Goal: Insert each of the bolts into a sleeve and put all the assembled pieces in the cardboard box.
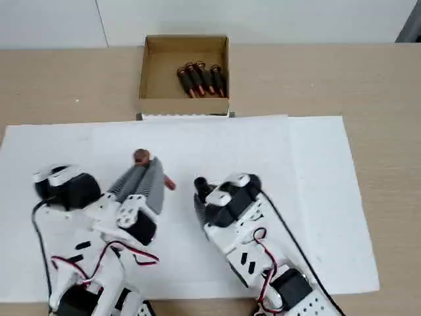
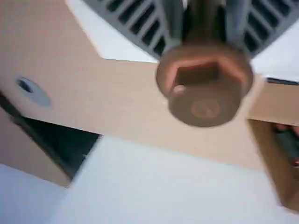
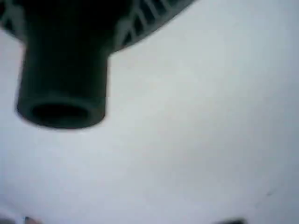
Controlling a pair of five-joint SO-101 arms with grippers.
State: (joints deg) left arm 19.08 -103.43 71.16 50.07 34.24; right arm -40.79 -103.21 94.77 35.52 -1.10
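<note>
Left tool [image 1: 143, 168] is clamped on a bolt [image 2: 204, 83]. In my left wrist view the grey slatted fingers [image 2: 133, 16] press on the shank from both sides, and the brown hexagonal head sticks out past the fingertips. From the high view the head sits at the very tip of that tool, over the white sheet [image 1: 316, 197] and on the side facing the cardboard box [image 1: 152, 74]. A small reddish-brown bit shows just beside the tool's outer finger; I cannot tell whether it is the bolt's other end or something separate.

On the other arm, the right tool [image 1: 200, 197] is closed around a black sleeve [image 3: 63, 79]. In my right wrist view the sleeve's open mouth points out of the tool, with nothing inside the opening as far as I can see, and the plain white sheet lies beyond it. In the high view the sleeve pokes out of the dark fingers, tilted up and toward the left arm.

Bolt and sleeve are apart, with a strip of bare sheet between the two tools, and neither tool is over the box.

At the far edge of the sheet, the cardboard box stands open on the wooden worktop [image 1: 368, 85]. Four assembled pieces [image 1: 202, 79] lie in its right half, side by side and touching, each black with an orange-red end. The box's left half is bare cardboard.
</note>
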